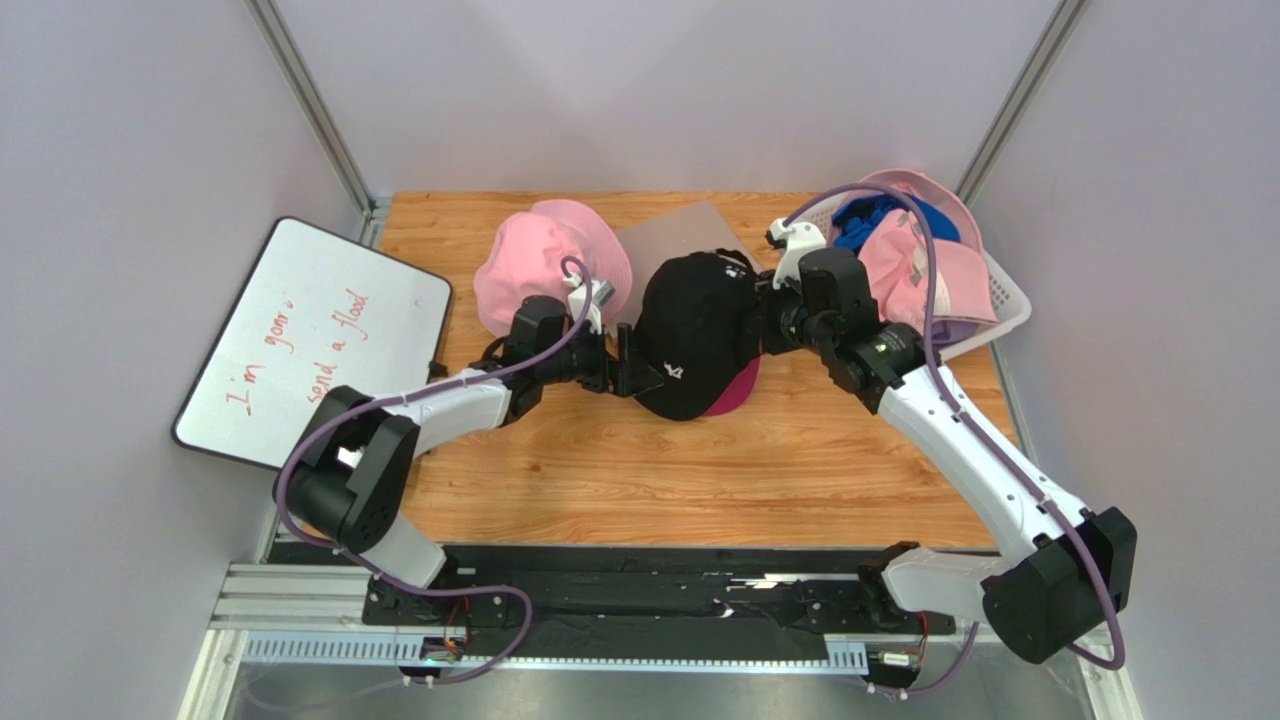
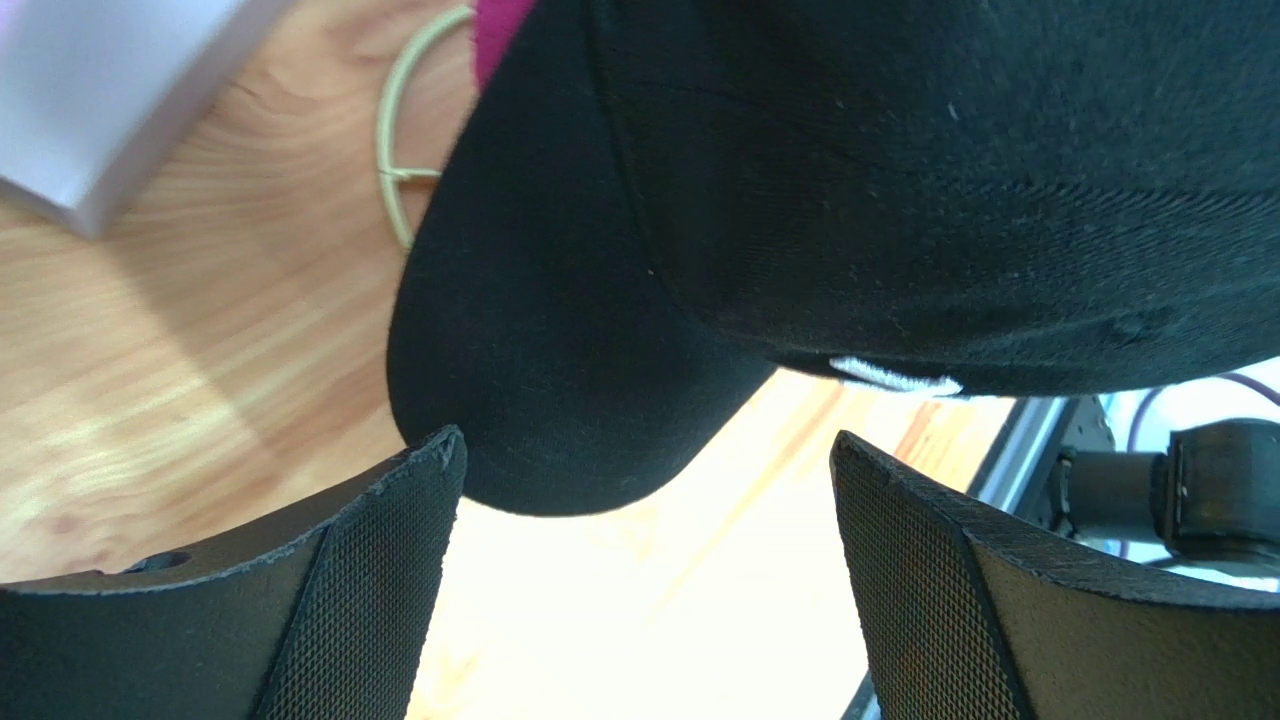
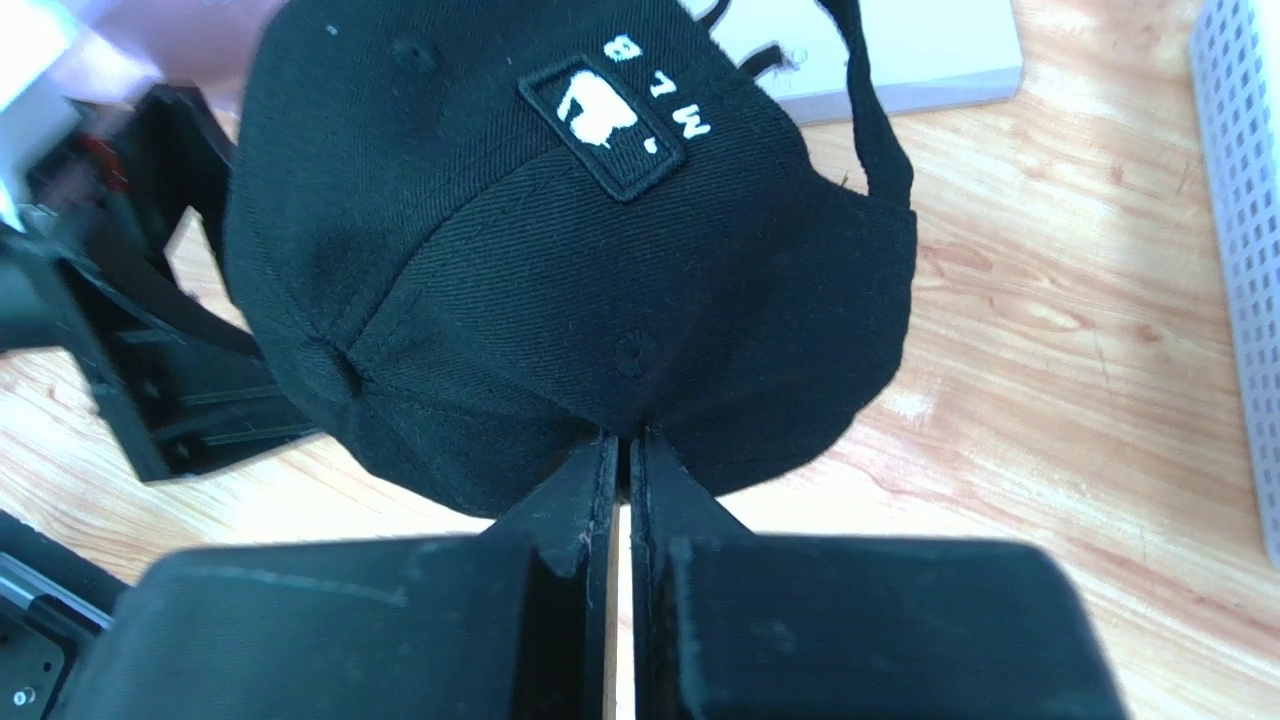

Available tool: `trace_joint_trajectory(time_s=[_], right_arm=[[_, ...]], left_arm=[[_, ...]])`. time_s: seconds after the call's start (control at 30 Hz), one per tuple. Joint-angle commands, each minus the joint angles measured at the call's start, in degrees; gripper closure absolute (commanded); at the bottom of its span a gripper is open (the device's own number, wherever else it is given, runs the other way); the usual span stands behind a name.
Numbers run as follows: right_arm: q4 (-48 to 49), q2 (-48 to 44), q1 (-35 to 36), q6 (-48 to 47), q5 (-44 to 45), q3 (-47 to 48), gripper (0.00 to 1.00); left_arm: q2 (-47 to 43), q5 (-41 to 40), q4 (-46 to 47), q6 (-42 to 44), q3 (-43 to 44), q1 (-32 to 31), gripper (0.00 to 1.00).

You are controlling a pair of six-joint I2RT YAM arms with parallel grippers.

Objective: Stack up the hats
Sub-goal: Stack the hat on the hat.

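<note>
A black baseball cap (image 1: 691, 323) with a white logo patch sits at the table's middle, over a magenta cap (image 1: 736, 393) whose brim peeks out below it. My right gripper (image 1: 766, 312) is shut on the black cap's (image 3: 556, 255) side, its fingertips (image 3: 624, 450) pinching the fabric. My left gripper (image 1: 624, 365) is open and empty, with the black cap's brim (image 2: 541, 375) just ahead of its spread fingers (image 2: 646, 570). A pink bucket hat (image 1: 541, 263) rests at the back left. Pink (image 1: 917, 263) and blue (image 1: 879, 222) hats lie in the basket.
A white mesh basket (image 1: 1007, 308) stands at the back right. A whiteboard (image 1: 316, 338) with red writing lies off the table's left edge. A grey flat board (image 1: 684, 233) lies behind the caps. A gold wire ring (image 2: 394, 135) shows under the black cap.
</note>
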Motion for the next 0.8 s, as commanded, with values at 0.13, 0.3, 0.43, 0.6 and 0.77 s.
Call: trace_joint_trajectory(time_s=[0.13,0.3,0.43,0.6,0.77], right_arm=[[-1.39,0.03,0.13,-1.76,3.17,5.18,1.00],[-1.57,2.31,0.13,-2.64,4.42,6.85,1.00],[-1.39,4.60,0.05,-2.90,7.13,8.69,1.00],[-1.74,6.88,0.05,-3.69,11.27,10.19,0.98],[-0.95,8.11,0.13,-3.96,12.50,10.72,0.98]], left_arm=[[2.68,1.96,3.75,-1.22,1.12,-3.35,0.06],[4.61,1.61,4.19,-1.66,1.39,-5.37,0.06],[6.11,1.52,5.42,-2.45,1.48,-6.51,0.06],[6.55,1.79,7.52,-2.98,1.48,-8.18,0.05],[6.37,2.49,9.72,-2.19,1.83,-9.94,0.06]])
